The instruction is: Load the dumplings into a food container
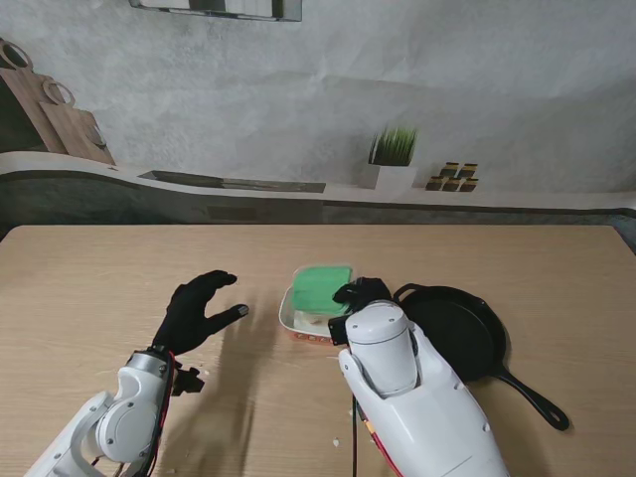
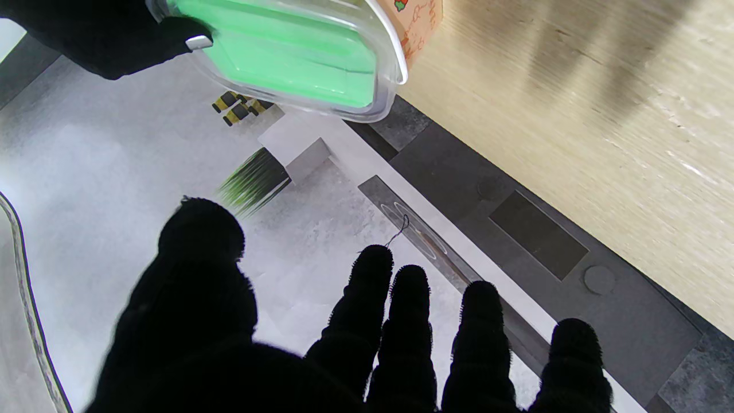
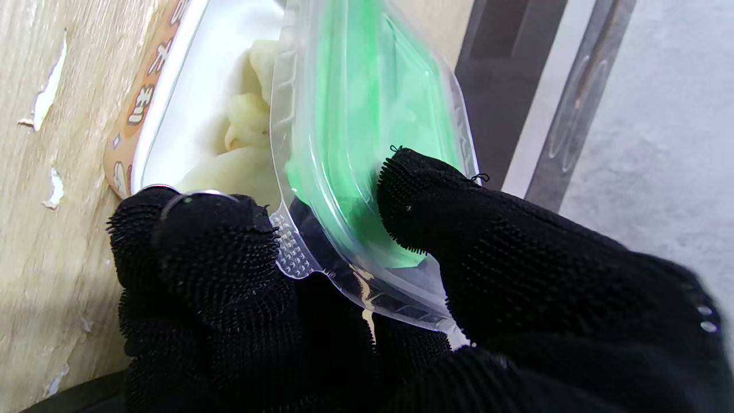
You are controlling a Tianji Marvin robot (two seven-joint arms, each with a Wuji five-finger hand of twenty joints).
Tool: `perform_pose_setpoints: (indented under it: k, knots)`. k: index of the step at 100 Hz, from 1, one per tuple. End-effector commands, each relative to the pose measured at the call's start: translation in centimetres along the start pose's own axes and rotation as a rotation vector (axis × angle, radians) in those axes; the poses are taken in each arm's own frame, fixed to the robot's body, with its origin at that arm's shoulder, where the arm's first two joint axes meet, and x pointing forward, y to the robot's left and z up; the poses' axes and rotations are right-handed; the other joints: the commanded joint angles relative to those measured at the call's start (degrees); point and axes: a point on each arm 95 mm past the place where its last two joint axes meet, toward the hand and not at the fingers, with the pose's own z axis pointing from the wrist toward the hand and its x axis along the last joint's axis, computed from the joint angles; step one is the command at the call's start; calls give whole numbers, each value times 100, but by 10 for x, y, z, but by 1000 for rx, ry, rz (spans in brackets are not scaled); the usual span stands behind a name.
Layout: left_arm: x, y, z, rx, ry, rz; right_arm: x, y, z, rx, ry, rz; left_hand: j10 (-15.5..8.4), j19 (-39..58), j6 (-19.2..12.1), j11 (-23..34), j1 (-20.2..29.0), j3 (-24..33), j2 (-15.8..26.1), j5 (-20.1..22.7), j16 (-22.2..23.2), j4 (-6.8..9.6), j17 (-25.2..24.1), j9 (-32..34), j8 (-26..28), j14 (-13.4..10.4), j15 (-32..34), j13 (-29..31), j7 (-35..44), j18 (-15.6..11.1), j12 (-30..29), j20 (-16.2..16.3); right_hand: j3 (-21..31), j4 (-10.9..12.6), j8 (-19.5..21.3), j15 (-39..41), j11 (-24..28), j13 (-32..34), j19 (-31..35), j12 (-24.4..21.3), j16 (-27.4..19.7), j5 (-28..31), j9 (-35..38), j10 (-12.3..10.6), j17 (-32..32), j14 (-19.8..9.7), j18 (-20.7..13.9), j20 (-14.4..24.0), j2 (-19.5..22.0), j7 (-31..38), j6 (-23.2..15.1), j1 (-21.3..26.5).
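A white food container with an orange printed wall sits mid-table. Pale dumplings lie inside it. My right hand pinches the corner of a clear lid with a green centre and holds it tilted over the container's far side. The right wrist view shows thumb and fingers clamped on the lid. My left hand hovers to the left of the container, fingers spread and holding nothing. In the left wrist view the lid shows.
A black cast-iron pan lies right of the container, its handle pointing toward me. A small potted plant and yellow-black blocks stand on the ledge behind the table. A wooden board leans at back left.
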Motion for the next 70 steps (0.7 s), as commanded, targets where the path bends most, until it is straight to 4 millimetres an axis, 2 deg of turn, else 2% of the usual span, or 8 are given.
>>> perform_pose_setpoints:
  k: [1, 23, 50, 70]
  knots:
    - [0, 2, 0, -14, -5, -3, 4, -5, -7, 38, 6, 16, 90, -64, 27, -92, 106, -142, 213, -215, -13, 194, -96, -175, -53, -52, -99, -195, -67, -112, -58, 81, 509, 11, 55, 196, 251, 268, 459, 34, 81, 74, 130, -63, 40, 370, -19, 191, 156, 196, -165, 456]
    - [0, 2, 0, -13, -6, -3, 1, -3, -10, 48, -4, 31, 101, -64, 48, -96, 115, -139, 200, -218, -8, 195, -98, -185, -57, -45, -101, -196, -73, -113, -61, 81, 562, -7, 44, 268, 241, 263, 477, 34, 126, 112, 162, -25, 95, 374, 28, 211, 120, 174, -133, 432]
    - [-1, 2, 1, -16, -4, -2, -10, -10, -7, 73, -53, 23, 104, -65, 54, -95, 107, -138, 189, -215, -7, 197, -100, -182, -60, -47, -106, -199, -78, -117, -62, 80, 563, -10, 50, 335, 243, 263, 487, 44, 168, 109, 159, 24, 115, 410, 57, 225, 139, 161, -74, 453]
    - [-2, 2, 1, -14, -6, -2, -10, -11, -8, 65, -56, 15, 103, -65, 55, -97, 109, -133, 173, -215, -6, 199, -98, -185, -60, -52, -106, -197, -81, -119, -62, 80, 585, -4, 58, 404, 250, 267, 517, 43, 210, 149, 209, 46, 155, 405, 69, 246, 76, 161, -71, 445]
